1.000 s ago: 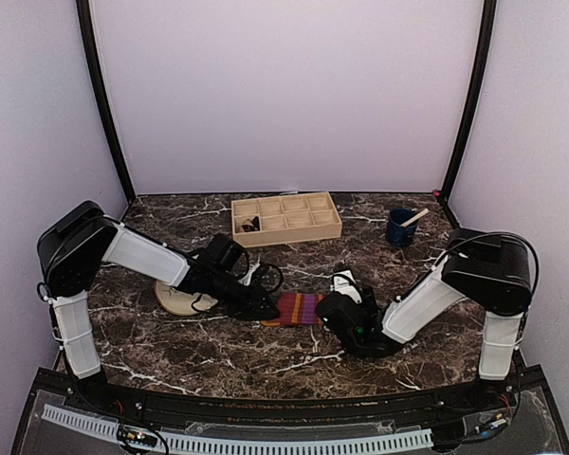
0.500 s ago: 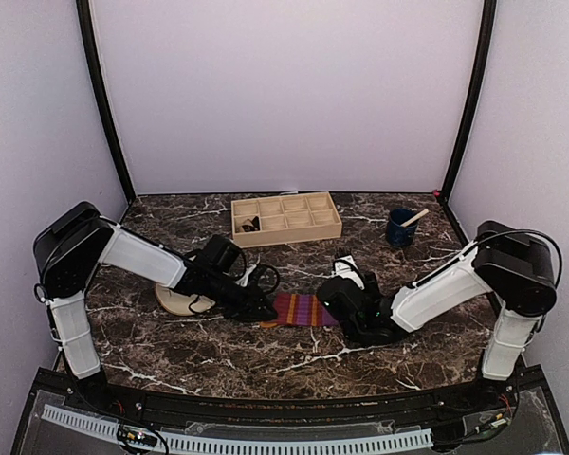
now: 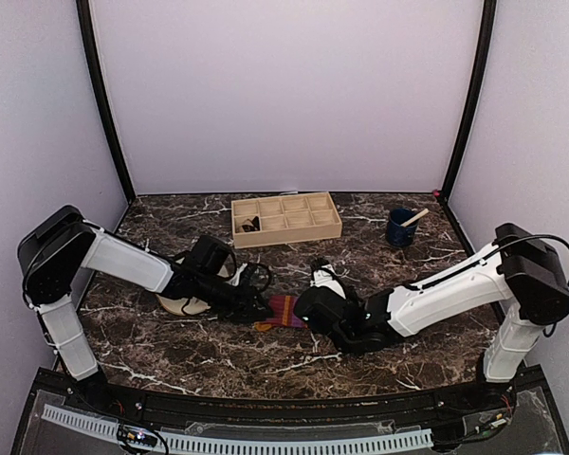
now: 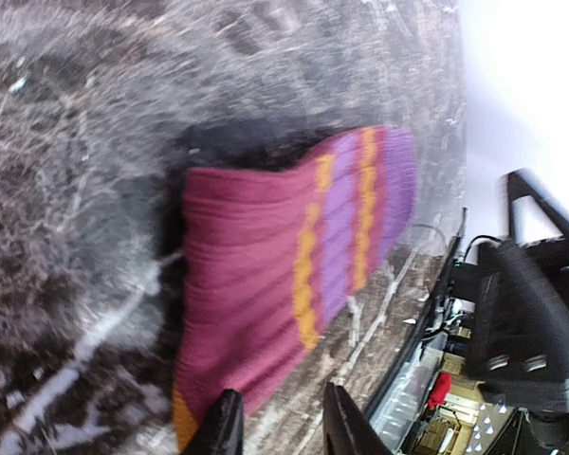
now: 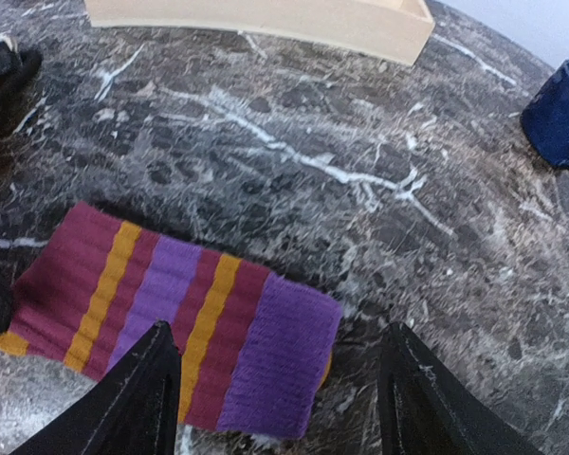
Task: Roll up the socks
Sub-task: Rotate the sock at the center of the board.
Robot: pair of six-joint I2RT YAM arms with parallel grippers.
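Striped sock (image 3: 283, 311) lies flat on tabletop (image 3: 218, 355), mid-front, between the two arms and nearer than tray (image 3: 284, 231). No roll started: both wrist views show it full length, stripes across, no curl at either end.

L fingers (image 4: 223, 427) are at its magenta end, slightly apart. Bare tabletop shows in the gap and no cloth is seen between them, so no pinch. One tip sits right at the sock's edge; can't tell if it touches.

R fingers (image 5: 152, 389) are spread wide, straddling the purple end from above, holding nothing.

2nd sock isn't positively seen. There is a dark item in the near-left compartment of the tray, too small to ID. A dark band along the striped sock's far edge in the L wrist view could be shadow or other cloth; can't tell.

Judgement: task at the very start. Both arms are placed at opposite ends, which looks like set-up for a first roll. Left to do: grip an end, roll the sock up, then handle the 2nd sock.
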